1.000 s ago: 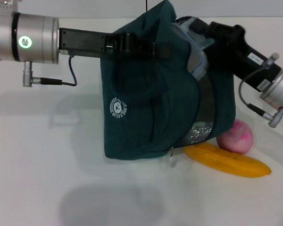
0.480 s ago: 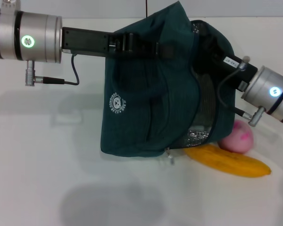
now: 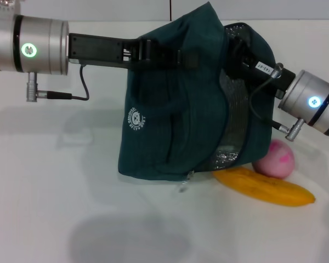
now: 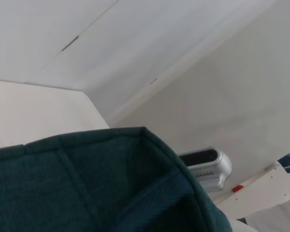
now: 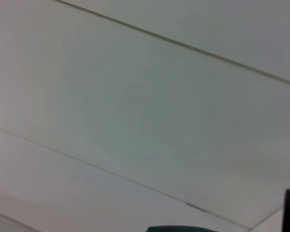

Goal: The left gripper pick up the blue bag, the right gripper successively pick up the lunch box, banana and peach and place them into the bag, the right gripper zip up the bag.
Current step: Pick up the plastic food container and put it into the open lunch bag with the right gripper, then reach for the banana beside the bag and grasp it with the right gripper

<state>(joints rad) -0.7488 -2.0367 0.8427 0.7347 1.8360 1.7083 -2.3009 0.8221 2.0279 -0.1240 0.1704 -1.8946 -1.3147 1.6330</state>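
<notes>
The blue bag (image 3: pixel 175 120) hangs tilted above the white table, its silver-lined mouth facing right. My left gripper (image 3: pixel 163 55) is shut on the bag's top by the handle. The bag's teal fabric (image 4: pixel 82 183) fills the lower part of the left wrist view. From the right, my right gripper (image 3: pixel 245 59) reaches into the bag's mouth, and its tip is hidden inside. The lunch box is hidden. Just right of the bag's lower corner, the pink peach (image 3: pixel 275 159) rests on the table. The banana (image 3: pixel 266 188) lies in front of it.
The white table (image 3: pixel 60 208) stretches left of and in front of the bag. Cables hang from both silver wrists (image 3: pixel 312 104). The right wrist view shows mostly pale wall panels. A small silver device (image 4: pixel 206 168) shows far off in the left wrist view.
My right arm has swung round and pushed deeper into the bag's mouth. A pale box seen at the mouth a second ago is out of sight now. The bag has shifted slightly.
</notes>
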